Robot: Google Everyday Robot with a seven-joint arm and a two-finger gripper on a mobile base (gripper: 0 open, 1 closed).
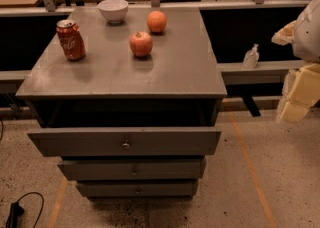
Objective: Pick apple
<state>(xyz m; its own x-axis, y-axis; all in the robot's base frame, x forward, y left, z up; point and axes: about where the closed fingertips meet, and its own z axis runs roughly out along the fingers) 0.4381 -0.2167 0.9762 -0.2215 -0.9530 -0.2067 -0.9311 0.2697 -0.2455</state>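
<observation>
The round reddish-pink apple with a small nub on top [141,44] is seen resting on the grey wooden worktop [165,74], near the smooth orange fruit [156,21] and well apart from the red soda can [70,40]. Nothing of the pick is judged done: approach, grasp and lift are all left. The pale yellow hand [296,97] is held well apart at the frame's edge and partly cut off. It is open.

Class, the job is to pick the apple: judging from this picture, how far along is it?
Done: nothing yet; the apple sits untouched on the cabinet top. In hand: the end effector hangs at the picture's right edge, off the cabinet, far from the fruit. Left: reach, grasp, lift.
</observation>
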